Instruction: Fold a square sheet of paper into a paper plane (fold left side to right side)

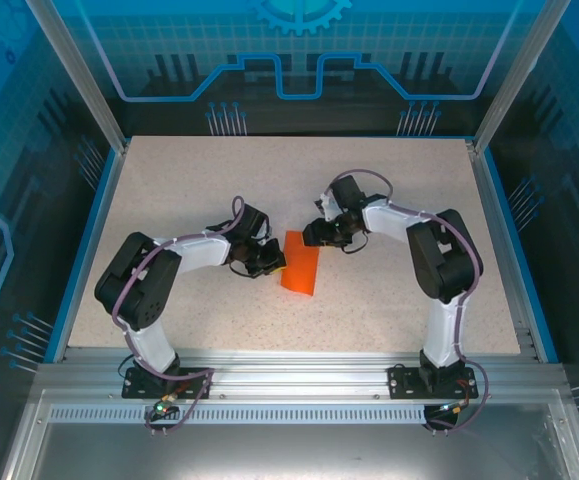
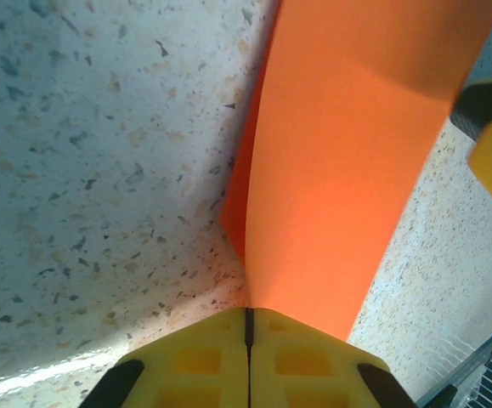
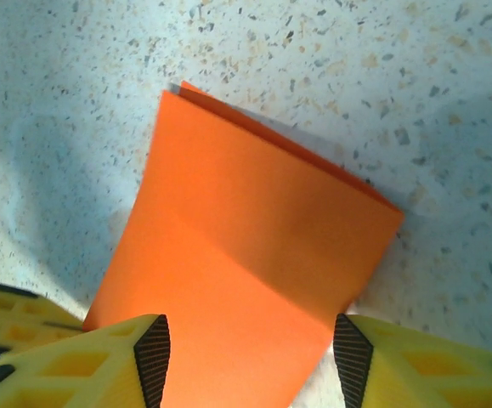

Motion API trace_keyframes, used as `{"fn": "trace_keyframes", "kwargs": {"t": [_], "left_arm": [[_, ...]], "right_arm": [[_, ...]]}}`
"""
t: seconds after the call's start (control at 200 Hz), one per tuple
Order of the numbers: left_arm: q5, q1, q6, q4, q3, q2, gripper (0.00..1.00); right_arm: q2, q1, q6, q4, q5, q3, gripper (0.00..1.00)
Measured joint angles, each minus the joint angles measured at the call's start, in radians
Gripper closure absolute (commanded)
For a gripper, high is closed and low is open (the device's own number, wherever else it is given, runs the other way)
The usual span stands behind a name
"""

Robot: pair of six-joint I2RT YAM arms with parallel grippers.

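At the left, the left claw (image 1: 266, 262) is set against the left long edge of the sheet of paper (image 1: 301, 264). In the left wrist view its yellow fingers (image 2: 186, 370) are seen pressed together with only a thin seam between them. The orange-red sheet (image 2: 347, 170) rises out of that seam, so that edge is judged to be pinched; whether it is the crease or the free edges cannot be told. The sheet is found in the middle of the speckled tabletop (image 1: 389, 180), between the two arms, doubled into a narrow rectangle. Its long axis runs from near to far, with the near end leaning slightly left. At the right, the right claw (image 1: 321, 232) is placed at the far end of the sheet. In the right wrist view the right claw (image 3: 251, 361) is spread wide, one black-padded finger at each side of the paper's width. The sheet (image 3: 246, 246) stretches away along its long axis, two slightly offset layers showing at its far end. Contact between pads and paper cannot be made out. The left claw is judged the nearer one for working along the long edge.
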State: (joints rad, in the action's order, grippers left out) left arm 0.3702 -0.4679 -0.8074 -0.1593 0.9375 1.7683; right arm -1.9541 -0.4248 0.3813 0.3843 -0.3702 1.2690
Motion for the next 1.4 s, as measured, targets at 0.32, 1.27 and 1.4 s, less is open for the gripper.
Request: {"fn": "trace_keyframes", "kwargs": {"t": [0.32, 1.27, 1.4], "left_arm": [[0.000, -0.012, -0.007, -0.012, 0.002, 0.000, 0.95], [-0.007, -0.027, -0.033, -0.056, 0.036, -0.002, 0.97], [-0.007, -0.027, -0.033, -0.064, 0.036, -0.002, 0.96]], "right_arm": [[0.429, -0.116, -0.141, -0.117, 0.092, -0.352, 0.33], [0.299, -0.558, -0.454, -0.314, 0.562, -0.416, 0.61], [0.299, -0.556, -0.459, -0.319, 0.572, -0.416, 0.82]]}}
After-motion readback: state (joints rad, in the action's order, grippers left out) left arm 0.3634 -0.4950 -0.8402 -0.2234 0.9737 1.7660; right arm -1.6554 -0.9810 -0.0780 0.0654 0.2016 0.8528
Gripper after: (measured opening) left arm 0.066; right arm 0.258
